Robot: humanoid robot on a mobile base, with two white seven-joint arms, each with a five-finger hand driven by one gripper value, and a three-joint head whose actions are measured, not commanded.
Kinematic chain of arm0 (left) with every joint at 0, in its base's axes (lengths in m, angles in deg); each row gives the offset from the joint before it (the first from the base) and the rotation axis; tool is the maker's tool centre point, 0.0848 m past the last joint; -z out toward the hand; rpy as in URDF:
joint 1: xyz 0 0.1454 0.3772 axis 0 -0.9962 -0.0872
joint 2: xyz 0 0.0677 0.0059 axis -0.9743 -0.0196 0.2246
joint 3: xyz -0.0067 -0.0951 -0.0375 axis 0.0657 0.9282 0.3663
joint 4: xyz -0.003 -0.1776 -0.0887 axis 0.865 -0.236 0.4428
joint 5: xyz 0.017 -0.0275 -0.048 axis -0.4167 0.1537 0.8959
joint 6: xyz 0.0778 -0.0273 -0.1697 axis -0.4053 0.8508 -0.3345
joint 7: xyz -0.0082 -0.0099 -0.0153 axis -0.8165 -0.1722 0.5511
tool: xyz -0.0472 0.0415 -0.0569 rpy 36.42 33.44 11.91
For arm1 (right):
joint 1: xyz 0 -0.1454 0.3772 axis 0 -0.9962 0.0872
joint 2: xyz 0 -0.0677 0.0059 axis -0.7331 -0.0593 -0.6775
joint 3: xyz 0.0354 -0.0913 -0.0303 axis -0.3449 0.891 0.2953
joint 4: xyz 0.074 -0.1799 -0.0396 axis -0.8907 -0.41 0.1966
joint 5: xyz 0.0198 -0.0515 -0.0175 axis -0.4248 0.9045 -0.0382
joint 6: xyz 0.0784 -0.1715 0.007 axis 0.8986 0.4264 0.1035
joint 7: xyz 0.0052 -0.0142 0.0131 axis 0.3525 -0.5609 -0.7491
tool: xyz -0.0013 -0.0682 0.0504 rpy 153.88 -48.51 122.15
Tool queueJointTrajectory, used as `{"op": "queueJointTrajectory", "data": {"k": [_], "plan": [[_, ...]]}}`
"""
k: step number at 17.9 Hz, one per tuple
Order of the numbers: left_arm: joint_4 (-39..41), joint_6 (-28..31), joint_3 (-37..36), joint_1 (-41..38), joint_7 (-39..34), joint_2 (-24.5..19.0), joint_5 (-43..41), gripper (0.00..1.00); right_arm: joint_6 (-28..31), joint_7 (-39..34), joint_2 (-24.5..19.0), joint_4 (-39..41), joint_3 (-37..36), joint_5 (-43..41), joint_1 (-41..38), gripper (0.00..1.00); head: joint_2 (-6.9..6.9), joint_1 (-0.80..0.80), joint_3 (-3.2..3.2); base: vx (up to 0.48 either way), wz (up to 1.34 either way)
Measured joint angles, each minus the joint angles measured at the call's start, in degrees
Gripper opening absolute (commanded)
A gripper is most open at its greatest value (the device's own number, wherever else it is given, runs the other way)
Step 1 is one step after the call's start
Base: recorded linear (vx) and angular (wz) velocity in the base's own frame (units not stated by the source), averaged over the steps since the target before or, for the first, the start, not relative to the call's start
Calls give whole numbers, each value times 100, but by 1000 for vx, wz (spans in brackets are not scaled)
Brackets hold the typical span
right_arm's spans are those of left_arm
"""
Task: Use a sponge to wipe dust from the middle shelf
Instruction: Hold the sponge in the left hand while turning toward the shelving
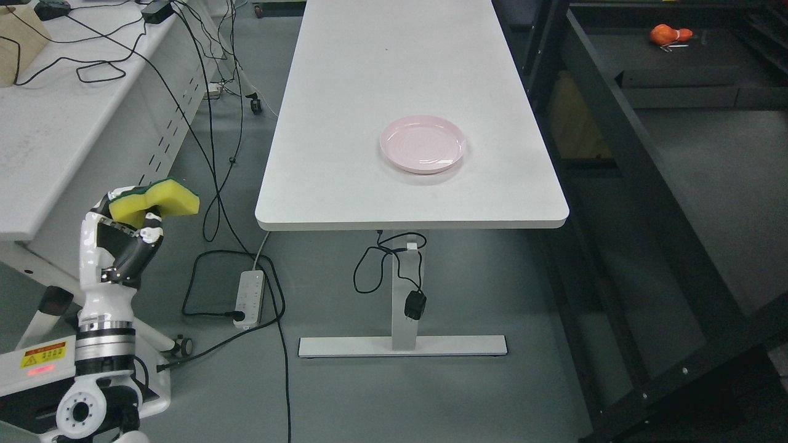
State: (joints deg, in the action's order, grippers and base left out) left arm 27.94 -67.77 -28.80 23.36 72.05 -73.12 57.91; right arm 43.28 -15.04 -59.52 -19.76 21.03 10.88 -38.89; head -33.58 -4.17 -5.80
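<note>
My left hand is raised at the lower left, fingers curled around a yellow sponge with a green scouring side. The sponge sticks out to the right of the fingers, held over the floor between two tables. The black shelf rack stands along the right side, its dark shelf boards well away from the hand. My right arm does not show.
A white table in the middle carries a pink plate. A grey desk with cables is at the left. A power strip and cords lie on the floor. An orange object sits on a far shelf.
</note>
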Motion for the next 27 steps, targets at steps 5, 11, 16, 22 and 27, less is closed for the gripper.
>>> {"op": "queueJointTrajectory", "data": {"k": [5, 11, 16, 22, 27], "plan": [[9, -1, -72, -6, 1, 2, 1, 0, 0, 0, 0, 0, 0, 0, -1, 100, 0, 0, 0, -303, -50], [14, -1, -169, 9, 1, 5, 1, 1, 0, 0, 0, 0, 0, 0, -2, 100, 0, 0, 0, -245, -222], [19, -1, -281, 17, 2, 6, 1, 1, 0, 0, 0, 0, 0, 0, 1, 100, 0, 0, 0, -120, -226], [20, -1, -411, 35, 2, 7, 1, 1, 0, 0, 0, 0, 0, 0, 1, 100, 0, 0, 0, -129, -434], [22, -105, -651, 107, 72, 7, -2, 1, 0, -1, 0, 0, 1, 0, 0, 100, 0, 0, 0, -82, -744]]}}
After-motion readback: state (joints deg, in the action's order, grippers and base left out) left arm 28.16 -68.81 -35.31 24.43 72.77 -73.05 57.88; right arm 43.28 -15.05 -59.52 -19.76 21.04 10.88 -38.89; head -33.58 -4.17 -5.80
